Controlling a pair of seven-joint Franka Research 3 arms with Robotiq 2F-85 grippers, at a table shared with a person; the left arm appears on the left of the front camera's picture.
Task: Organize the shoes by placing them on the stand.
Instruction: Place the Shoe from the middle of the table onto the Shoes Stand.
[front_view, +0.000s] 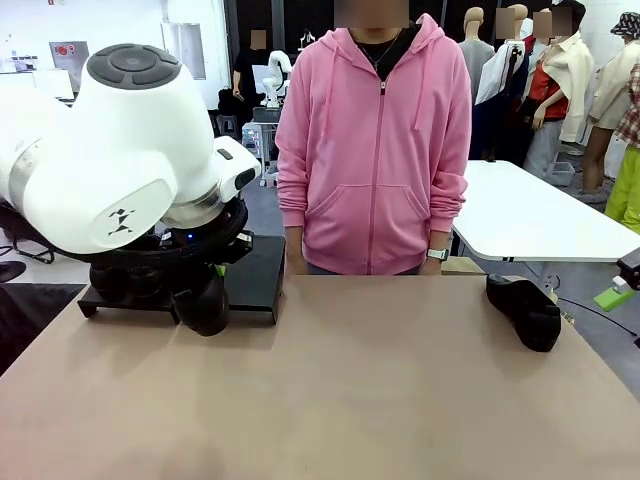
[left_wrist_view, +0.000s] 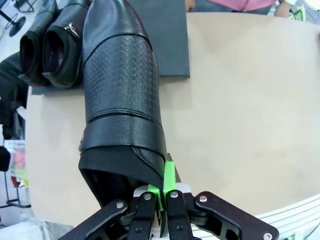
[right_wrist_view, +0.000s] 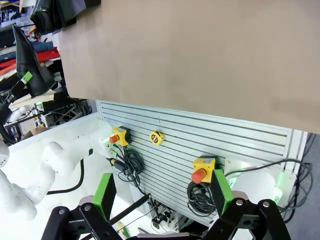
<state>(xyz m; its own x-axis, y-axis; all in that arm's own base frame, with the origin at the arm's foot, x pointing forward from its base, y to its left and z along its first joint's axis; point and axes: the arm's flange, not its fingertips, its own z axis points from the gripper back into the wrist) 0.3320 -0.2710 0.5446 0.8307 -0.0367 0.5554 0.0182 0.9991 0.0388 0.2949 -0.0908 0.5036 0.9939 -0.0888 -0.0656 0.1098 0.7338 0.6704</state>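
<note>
My left gripper (left_wrist_view: 164, 175) is shut on the heel rim of a black glossy shoe (left_wrist_view: 122, 90), whose toe points toward the stand (left_wrist_view: 167, 40). Two more shoes (left_wrist_view: 47, 47) lie side by side on the stand's other platform. In the front view the held shoe (front_view: 200, 305) hangs at the front edge of the black stand (front_view: 258, 275), under my big white left arm. Another shoe (front_view: 523, 310) lies on the table at the far right. My right gripper (right_wrist_view: 162, 200) is open and holds nothing, off the table's right edge (front_view: 615, 296).
A person in a pink hoodie (front_view: 375, 150) stands at the far side of the brown table (front_view: 350, 400), hands down. A white table (front_view: 530, 215) stands behind on the right. The right wrist view looks past the table edge at a slatted panel with yellow switch boxes (right_wrist_view: 200, 172).
</note>
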